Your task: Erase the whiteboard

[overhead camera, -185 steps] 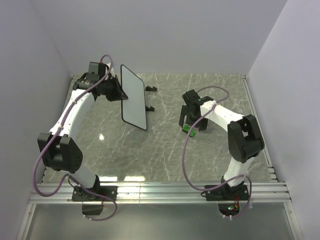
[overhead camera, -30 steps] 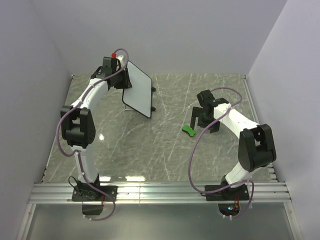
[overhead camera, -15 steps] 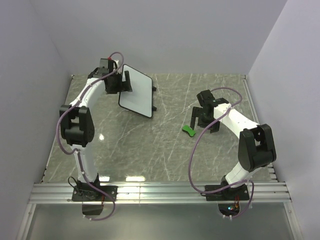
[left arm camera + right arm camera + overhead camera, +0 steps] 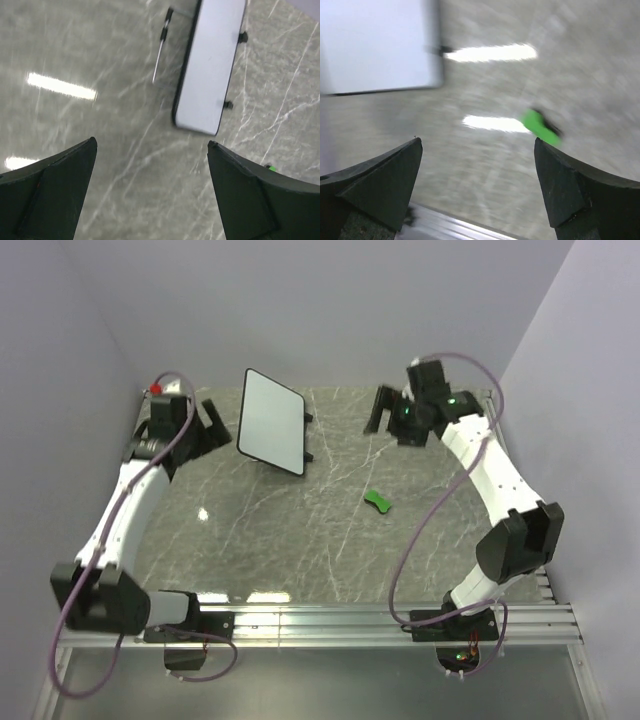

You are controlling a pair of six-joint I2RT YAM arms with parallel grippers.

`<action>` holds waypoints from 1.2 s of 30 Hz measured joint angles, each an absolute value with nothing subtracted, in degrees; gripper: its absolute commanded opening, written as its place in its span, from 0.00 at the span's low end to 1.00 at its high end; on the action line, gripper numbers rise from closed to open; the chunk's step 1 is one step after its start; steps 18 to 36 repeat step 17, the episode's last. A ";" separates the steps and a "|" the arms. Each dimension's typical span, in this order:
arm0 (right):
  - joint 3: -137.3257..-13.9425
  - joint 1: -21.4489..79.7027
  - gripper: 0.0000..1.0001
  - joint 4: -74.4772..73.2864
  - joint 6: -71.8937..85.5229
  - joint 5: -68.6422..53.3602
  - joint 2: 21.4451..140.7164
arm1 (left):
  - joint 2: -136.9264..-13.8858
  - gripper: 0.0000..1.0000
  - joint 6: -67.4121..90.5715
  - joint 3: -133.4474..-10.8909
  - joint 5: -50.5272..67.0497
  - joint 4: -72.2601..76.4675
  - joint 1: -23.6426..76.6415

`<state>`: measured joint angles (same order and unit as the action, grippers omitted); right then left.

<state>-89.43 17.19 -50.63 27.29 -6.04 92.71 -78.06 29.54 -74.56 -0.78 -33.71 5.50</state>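
Note:
The whiteboard (image 4: 272,422) stands on its black feet at the back left of the marble table, its white face blank. In the left wrist view the whiteboard (image 4: 207,65) lies ahead, well beyond the fingers. My left gripper (image 4: 208,428) (image 4: 152,142) is open, empty, and just left of the board without touching it. The green eraser (image 4: 378,501) lies loose on the table near the middle. My right gripper (image 4: 390,422) (image 4: 478,140) hangs open and empty high at the back right. Its blurred view shows the whiteboard (image 4: 377,45) and the eraser (image 4: 541,126).
Grey walls close in on the left, back and right. A metal rail (image 4: 320,620) runs along the near edge where both arm bases are bolted. The table's metal edge strip (image 4: 500,440) passes under the right arm.
My left gripper opened, let go of the whiteboard and drew back to the left; the board now stands alone. The right arm swung up and back, away from the eraser.

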 measured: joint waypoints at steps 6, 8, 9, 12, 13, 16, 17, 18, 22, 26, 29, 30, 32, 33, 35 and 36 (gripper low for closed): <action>-105.14 17.19 1.00 -43.42 31.31 -17.80 88.27 | -64.62 0.99 34.63 -64.45 -2.83 -37.63 5.50; -105.08 17.19 1.00 -40.45 33.01 -20.53 84.99 | -62.28 1.00 35.11 -64.47 -3.57 -37.47 5.50; -104.90 17.21 1.00 -38.74 33.87 -21.80 83.29 | -61.30 0.99 35.18 -64.49 -4.08 -37.50 5.50; -103.53 17.21 1.00 -34.46 35.94 -24.84 79.18 | -59.81 0.99 35.16 -65.21 -5.34 -38.11 5.50; -102.96 17.21 1.00 -33.58 36.38 -25.43 78.30 | -59.77 0.99 35.11 -65.58 -5.58 -38.33 5.50; -100.29 17.21 1.00 -32.21 36.80 -26.28 76.47 | -59.70 0.99 34.83 -66.78 -6.09 -39.03 5.50; -99.48 17.23 1.00 -32.21 36.80 -26.06 76.18 | -59.64 0.99 34.61 -67.11 -6.20 -39.11 5.50; -99.48 17.23 1.00 -32.21 36.80 -26.06 76.18 | -59.64 0.99 34.61 -67.11 -6.20 -39.11 5.50; -99.48 17.23 1.00 -32.21 36.80 -26.06 76.18 | -59.64 0.99 34.61 -67.11 -6.20 -39.11 5.50; -99.48 17.23 1.00 -32.21 36.80 -26.06 76.18 | -59.64 0.99 34.61 -67.11 -6.20 -39.11 5.50; -99.48 17.23 1.00 -32.21 36.80 -26.06 76.18 | -59.64 0.99 34.61 -67.11 -6.20 -39.11 5.50; -99.48 17.23 1.00 -32.21 36.80 -26.06 76.18 | -59.64 0.99 34.61 -67.11 -6.20 -39.11 5.50; -99.48 17.23 1.00 -32.21 36.80 -26.06 76.18 | -59.64 0.99 34.61 -67.11 -6.20 -39.11 5.50; -99.48 17.23 1.00 -32.21 36.80 -26.06 76.18 | -59.64 0.99 34.61 -67.11 -6.20 -39.11 5.50; -99.48 17.23 1.00 -32.21 36.80 -26.06 76.18 | -59.64 0.99 34.61 -67.11 -6.20 -39.11 5.50; -99.48 17.23 1.00 -32.21 36.80 -26.06 76.18 | -59.64 0.99 34.61 -67.11 -6.20 -39.11 5.50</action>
